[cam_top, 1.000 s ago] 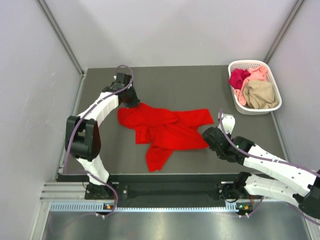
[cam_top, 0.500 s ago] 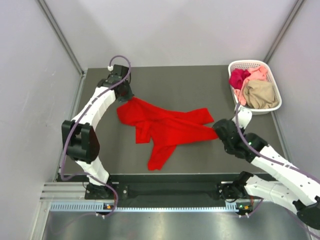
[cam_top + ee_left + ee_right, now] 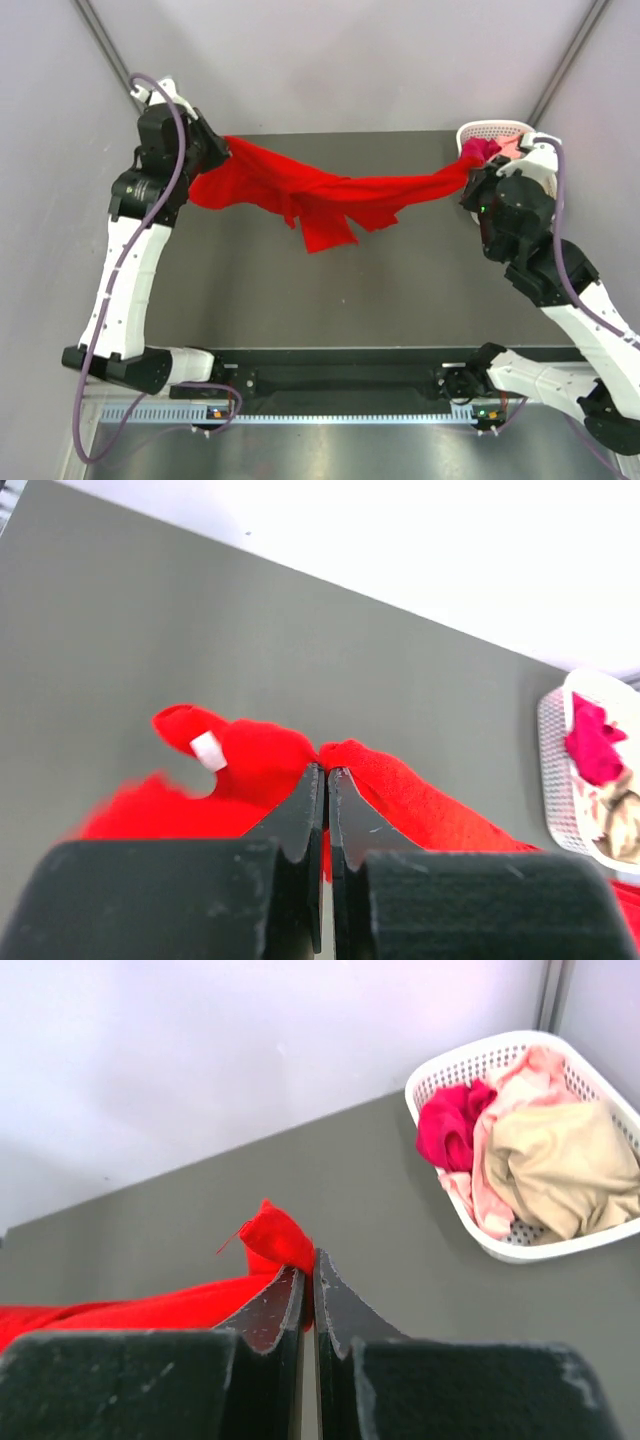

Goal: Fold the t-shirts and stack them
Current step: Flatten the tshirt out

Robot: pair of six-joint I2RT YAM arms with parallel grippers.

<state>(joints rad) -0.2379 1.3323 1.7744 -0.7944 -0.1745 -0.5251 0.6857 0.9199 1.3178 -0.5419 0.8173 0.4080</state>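
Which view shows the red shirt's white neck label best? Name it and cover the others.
Left wrist: the white neck label sits clear on the red shirt. Top external shows the whole shirt hanging, no label visible; right wrist shows only a pinched corner.

Left arm: white moulded links are alternating with black joint housings, and a lilac-grey cable is looping out at the wrist and trailing along the links.

Right arm: the same white-and-black build is showing, with its own lilac-grey cable and a white cap at the wrist end.

Left gripper: two black fingers are tapering to thin wedge tips. Their faces are smooth and faintly scratched, and they are rising from a matte, grainy black body.

Right gripper: matching black fingers are showing pale scuffs and dust along their edges, above the same grainy black block.
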